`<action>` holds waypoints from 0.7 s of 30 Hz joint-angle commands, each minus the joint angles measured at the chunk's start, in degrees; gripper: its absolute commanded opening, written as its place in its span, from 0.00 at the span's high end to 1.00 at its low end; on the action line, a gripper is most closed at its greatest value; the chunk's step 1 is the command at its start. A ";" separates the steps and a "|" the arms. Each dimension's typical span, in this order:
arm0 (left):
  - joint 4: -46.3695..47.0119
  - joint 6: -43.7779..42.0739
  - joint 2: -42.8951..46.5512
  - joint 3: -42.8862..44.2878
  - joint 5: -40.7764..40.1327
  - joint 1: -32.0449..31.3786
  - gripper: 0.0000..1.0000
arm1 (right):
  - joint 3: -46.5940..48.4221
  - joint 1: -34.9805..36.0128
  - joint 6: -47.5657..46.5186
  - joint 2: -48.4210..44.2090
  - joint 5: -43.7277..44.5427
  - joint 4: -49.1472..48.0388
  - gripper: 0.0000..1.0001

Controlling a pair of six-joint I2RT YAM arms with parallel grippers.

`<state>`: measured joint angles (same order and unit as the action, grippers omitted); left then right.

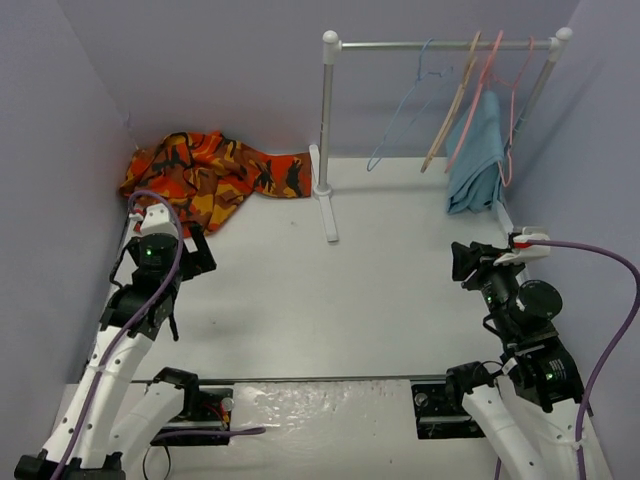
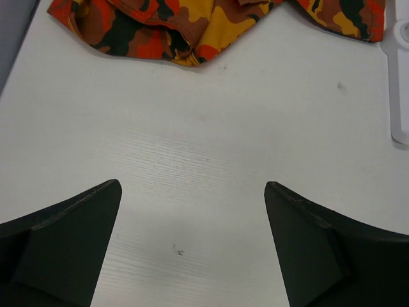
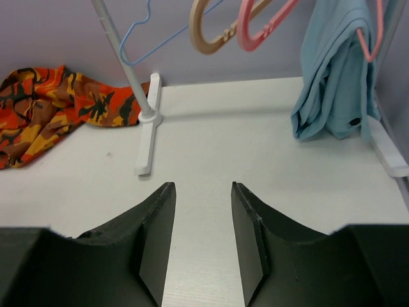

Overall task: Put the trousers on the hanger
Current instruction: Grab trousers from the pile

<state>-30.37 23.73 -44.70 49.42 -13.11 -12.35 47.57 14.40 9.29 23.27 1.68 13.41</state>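
Observation:
The camouflage trousers (image 1: pixel 210 170) lie crumpled on the table in the far left corner; their near edge shows at the top of the left wrist view (image 2: pixel 211 25) and at the left of the right wrist view (image 3: pixel 51 102). The light-blue wire hanger (image 1: pixel 405 110) hangs empty on the rail, also seen from the right wrist (image 3: pixel 147 41). My left gripper (image 1: pixel 197 250) hovers just short of the trousers, wide open (image 2: pixel 192 185) over bare table. At the right side, my right gripper (image 1: pixel 465 262) points toward the rack, its jaws partly apart (image 3: pixel 203 185) with nothing between them.
A white clothes rack (image 1: pixel 326 120) with a metal rail (image 1: pixel 440 44) stands at the back. A tan wooden hanger (image 1: pixel 450 105), a pink hanger (image 1: pixel 475 95) and a teal cloth (image 1: pixel 478 155) hang on it. The rack's foot (image 1: pixel 328 215) reaches into the table. Walls close in left, right and back.

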 commanded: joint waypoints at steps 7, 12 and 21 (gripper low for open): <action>25.00 7.32 -23.13 3.23 -0.56 2.83 0.07 | -0.67 0.37 0.79 7.99 -4.59 -5.32 0.00; 29.84 9.24 -40.46 11.58 3.01 8.36 0.07 | 1.51 0.37 -1.22 11.37 -6.30 -5.41 0.00; 26.52 10.09 -69.00 35.49 4.49 15.36 0.15 | 2.24 0.37 -1.90 15.87 -7.52 -6.16 0.00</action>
<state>-4.06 32.36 -109.20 75.55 -9.25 0.53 47.40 14.39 8.29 37.20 -4.44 12.38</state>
